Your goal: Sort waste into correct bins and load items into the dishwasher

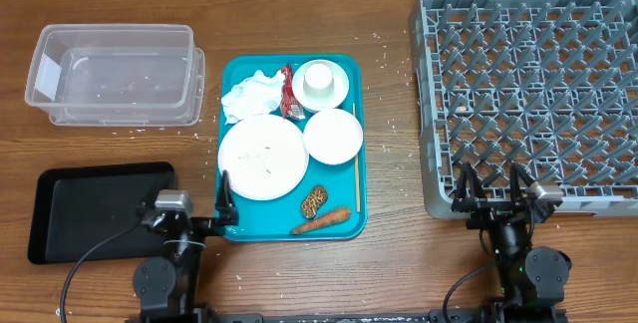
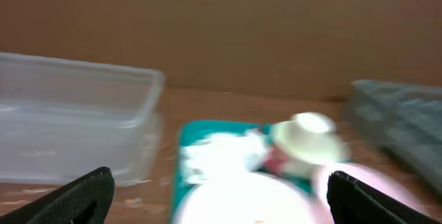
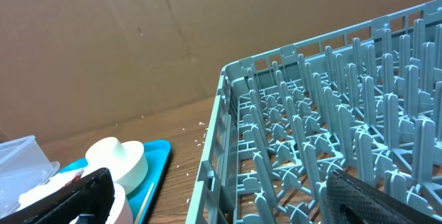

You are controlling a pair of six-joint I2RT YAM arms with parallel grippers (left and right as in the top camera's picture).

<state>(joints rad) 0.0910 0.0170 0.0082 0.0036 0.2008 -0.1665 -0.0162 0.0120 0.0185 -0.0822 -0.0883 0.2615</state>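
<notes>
A teal tray [image 1: 344, 188] holds a large white plate [image 1: 262, 157] flecked with dark crumbs, a bowl [image 1: 332, 136], and an upturned cup [image 1: 318, 77] on a saucer [image 1: 337, 94]. Also on it are a crumpled napkin [image 1: 252, 95], a red wrapper [image 1: 289, 94], a brown biscuit [image 1: 314, 200] and a carrot stick [image 1: 321, 222]. The clear tub [image 1: 115, 72] stands far left, the black tray [image 1: 95, 208] near left, and the grey dish rack [image 1: 533, 94] at right. My left gripper [image 1: 206, 206] is open at the teal tray's near-left corner. My right gripper [image 1: 491, 185] is open at the rack's front edge.
Rice grains [image 1: 391, 124] lie scattered on the wooden table between tray and rack. A thin wooden stick [image 1: 356, 178] lies along the teal tray's right side. Brown cardboard [image 3: 103, 44] backs the table. The left wrist view is blurred.
</notes>
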